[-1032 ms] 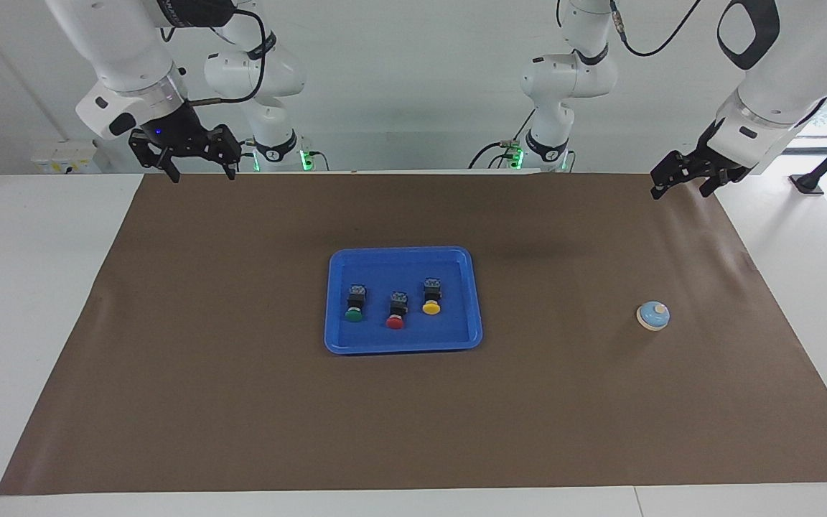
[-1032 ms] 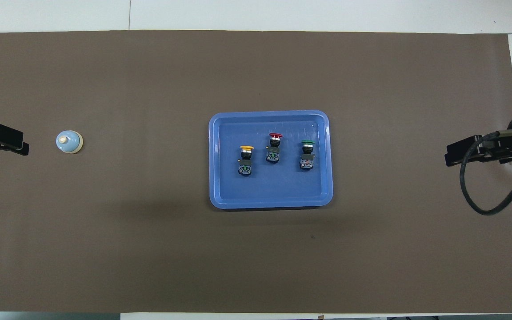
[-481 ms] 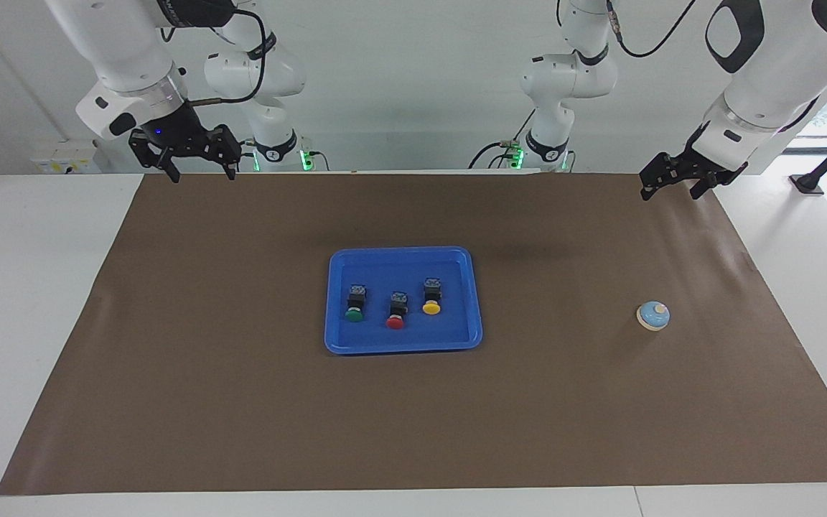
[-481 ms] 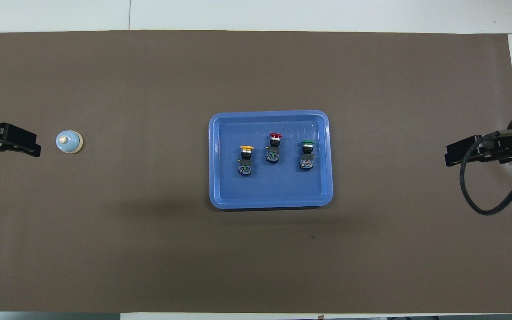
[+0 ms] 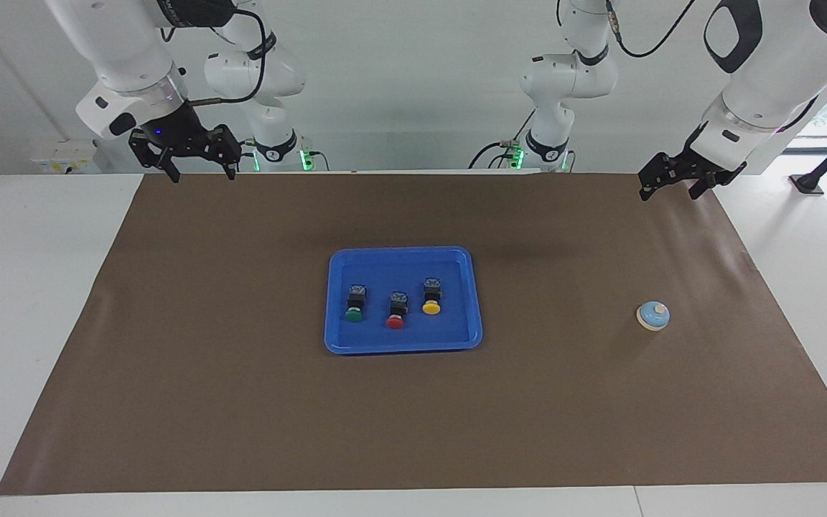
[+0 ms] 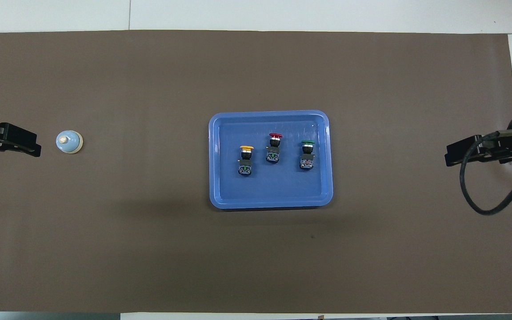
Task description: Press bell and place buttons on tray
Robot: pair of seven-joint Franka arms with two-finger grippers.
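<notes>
The blue tray [image 5: 334, 337] [image 6: 215, 200] lies mid-mat. In it lie three buttons on their sides: green [image 5: 354, 304] [image 6: 307, 154], red [image 5: 397, 311] [image 6: 274, 148] and yellow [image 5: 432, 296] [image 6: 246, 160]. The light-blue bell [image 5: 652, 315] [image 6: 69, 142] stands on the mat toward the left arm's end. My left gripper [image 5: 670, 192] [image 6: 29, 146] hangs open and empty, up in the air over the mat at that end, apart from the bell. My right gripper [image 5: 201, 174] [image 6: 450, 155] waits open and empty over the mat's edge at the right arm's end.
A brown mat [image 5: 241, 402] [image 6: 149, 249] covers most of the white table [image 5: 33, 287]. A black cable [image 6: 482, 209] loops from the right arm's wrist.
My left gripper has shifted a little toward the middle of the table. The right arm, tray, buttons and bell have not moved.
</notes>
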